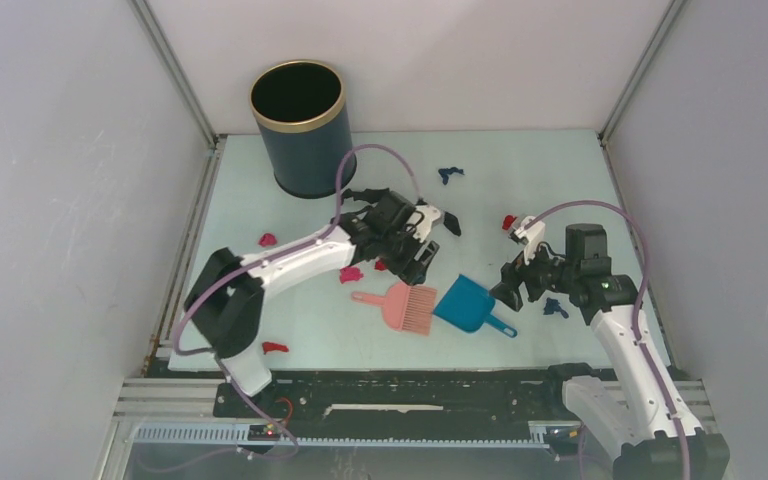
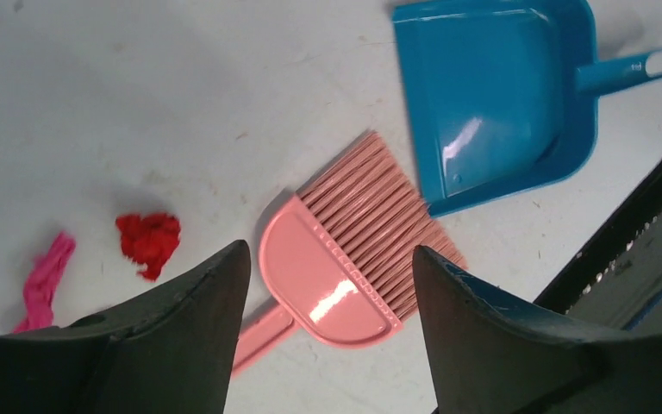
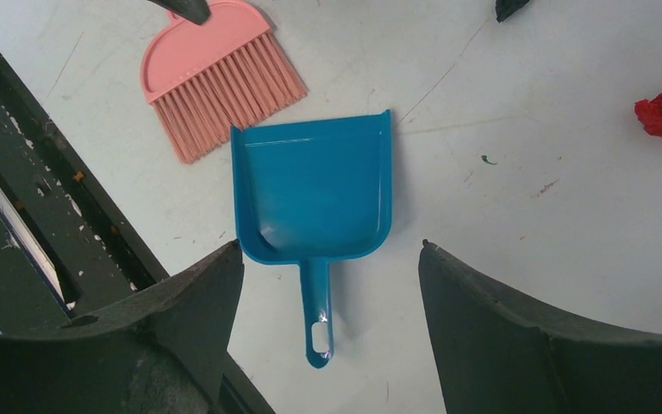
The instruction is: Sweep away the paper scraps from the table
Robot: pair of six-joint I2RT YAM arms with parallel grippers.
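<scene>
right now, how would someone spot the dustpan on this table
Start at the dark round bin at the back of the table, then come toward the near edge. The dustpan lies flat there beside the pink brush; it is the only blue scoop with a handle.

Found the pink plastic hand brush just left of the blue plastic dustpan, near the front middle of the pale mint-green flat table. Noted the dark cylindrical bin at back left, small crumpled paper scraps scattered left, behind and right.
</scene>
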